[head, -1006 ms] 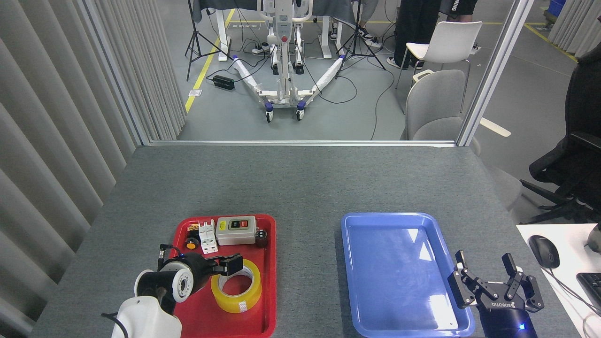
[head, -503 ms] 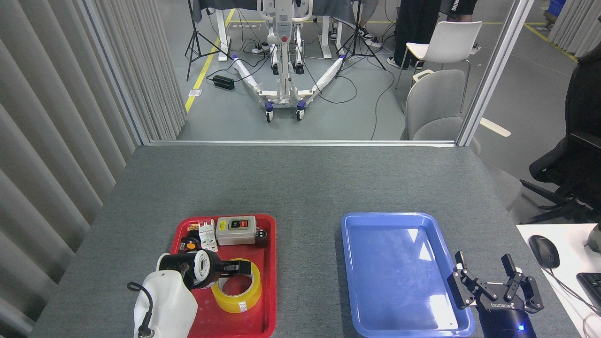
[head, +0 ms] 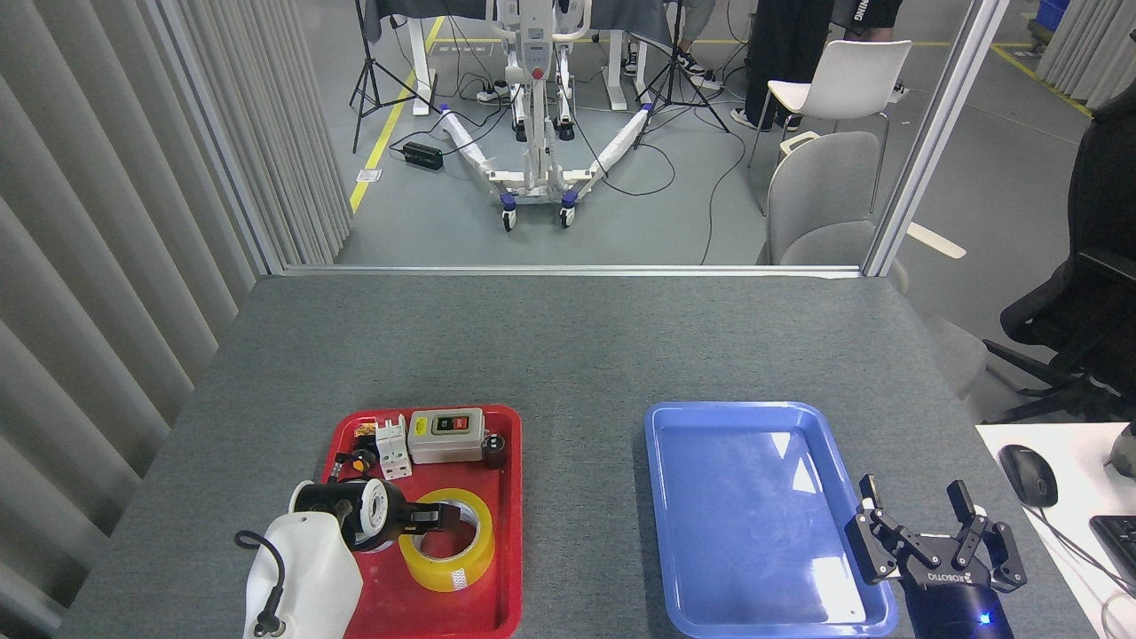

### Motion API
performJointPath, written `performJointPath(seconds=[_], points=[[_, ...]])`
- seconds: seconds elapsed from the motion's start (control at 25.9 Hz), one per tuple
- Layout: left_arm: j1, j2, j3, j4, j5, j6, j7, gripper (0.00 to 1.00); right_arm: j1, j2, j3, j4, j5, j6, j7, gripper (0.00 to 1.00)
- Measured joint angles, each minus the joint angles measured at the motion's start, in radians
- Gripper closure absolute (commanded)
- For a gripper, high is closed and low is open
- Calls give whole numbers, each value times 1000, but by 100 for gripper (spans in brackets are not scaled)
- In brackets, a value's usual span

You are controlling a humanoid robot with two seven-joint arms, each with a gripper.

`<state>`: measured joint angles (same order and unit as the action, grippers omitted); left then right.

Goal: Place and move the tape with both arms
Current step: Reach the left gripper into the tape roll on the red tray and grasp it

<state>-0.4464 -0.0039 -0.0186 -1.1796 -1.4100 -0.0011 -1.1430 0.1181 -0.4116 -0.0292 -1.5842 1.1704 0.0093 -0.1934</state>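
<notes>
We read "ROBOTIQ" on our right black two-fingered gripper (head: pixel 932 537), fingers spread, holding nothing, at the glossy blue plastic tray's (head: pixel 710 417) near-right corner. Left gripper (head: pixel 435 517): grip can't tell; fingers reach into the translucent yellow tape roll (head: pixel 448 550), lying flat in the red plastic tray (head: pixel 510 532) on grey felt-like tabletop (head: pixel 568 337).

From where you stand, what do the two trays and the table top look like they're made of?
Red tray and blue tray: probably moulded plastic, glossy; the blue one mirrors bright light patches. Table top: grey, matte, felt-like covering with fine speckled texture and no glare.
</notes>
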Motion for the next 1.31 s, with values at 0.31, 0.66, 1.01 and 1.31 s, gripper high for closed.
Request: performJointPath(seconds=[0.31,0.66,1.01,1.31], points=[[7,22,-9,6,-2,40,1,4,1,2,0,0,0,0,5,0],[8,30,-24,5,-9,54,3,51,0,10,0,0,0,0,5,0],[10,42,-29,-8,-5,8,-13,99,-4,14,0,0,0,0,8,0],[41,30,17,-82,28,-16,-10,100,-3,22,0,-2,-1,-1,6,0]])
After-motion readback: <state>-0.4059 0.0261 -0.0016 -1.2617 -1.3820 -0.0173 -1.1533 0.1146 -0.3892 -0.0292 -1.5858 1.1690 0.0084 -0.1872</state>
